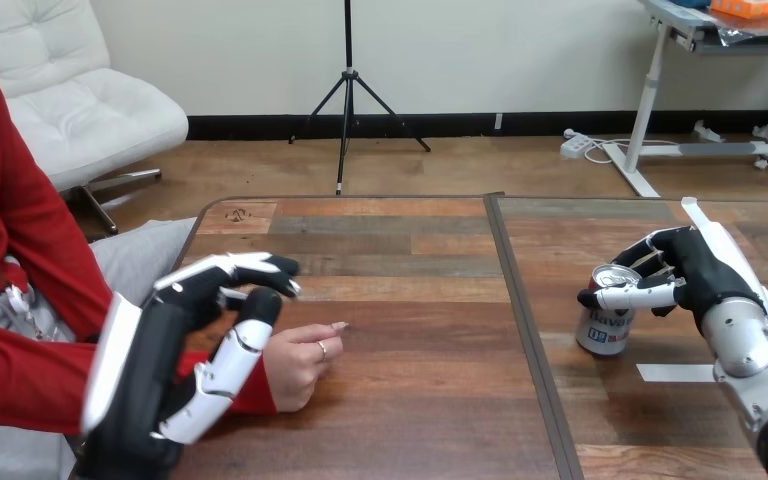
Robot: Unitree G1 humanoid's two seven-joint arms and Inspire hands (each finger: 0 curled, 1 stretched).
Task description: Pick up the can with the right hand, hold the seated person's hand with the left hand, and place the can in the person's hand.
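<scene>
Can (603, 325) stands upright on the bench (410, 420), right half. Right hand (695, 265) is on it: fingers (653, 262) curled behind the upper wall, thumb across the front, clamped just under the rim. Step in hand, by my reading: the lift. The grip sits high, so raise straight and keep the can vertical. Left hand (160, 350) lies over the wrist behind the person's hand (300, 360); it grips nothing.

A: Seating, far left?
B: One white padded chair (90, 110), on wood-plank floor (480, 165).
A: Against the pale wall (460, 50)?
B: Black baseboard (520, 123); black tripod (348, 95) centre; white-legged desk (650, 100) right, power strip (575, 145) beside its foot.
</scene>
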